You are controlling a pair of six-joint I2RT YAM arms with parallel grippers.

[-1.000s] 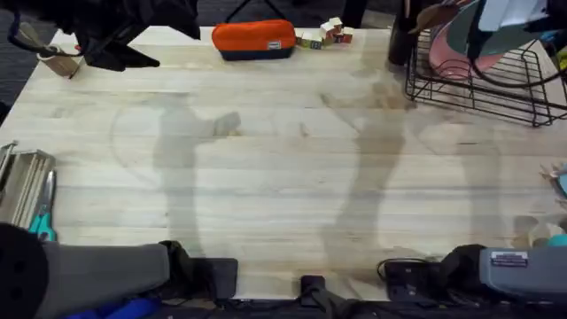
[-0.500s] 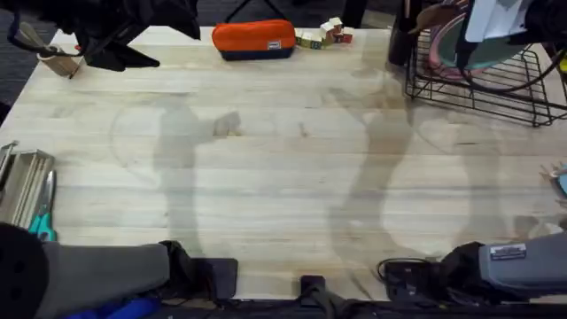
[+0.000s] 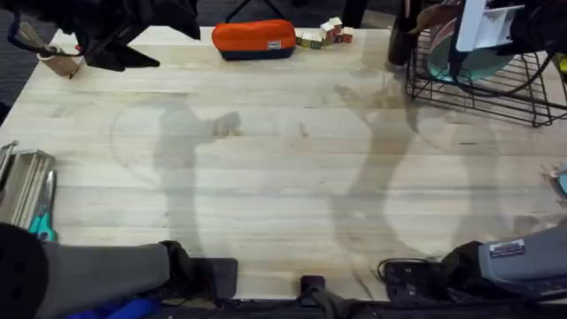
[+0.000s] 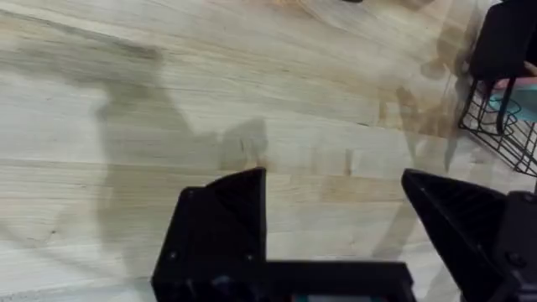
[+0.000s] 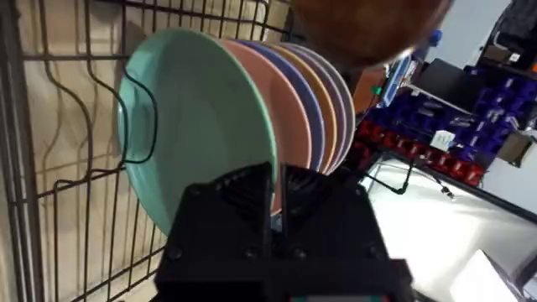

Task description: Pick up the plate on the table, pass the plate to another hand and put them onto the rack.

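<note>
Pale wooden planks of the table [image 3: 283,177] are lying bare across the middle, with an orange pouch [image 3: 253,39] at the far edge and the black wire rack [image 3: 523,93] at the far right corner. The teal plate [image 5: 197,138] is standing on edge in the rack, at the front of a row of pink and other coloured plates [image 5: 315,109]. The right gripper [image 5: 275,197] is pinching the teal plate's rim, its jaws pressed close around it. The left gripper [image 4: 336,197] is hanging over bare wood, well apart from the rack, its jaws spread wide and holding nothing. Judging by this, the pickup and handover are done, and the placing is nearly finished; what is remaining is for the right gripper to let go and back away.
</note>
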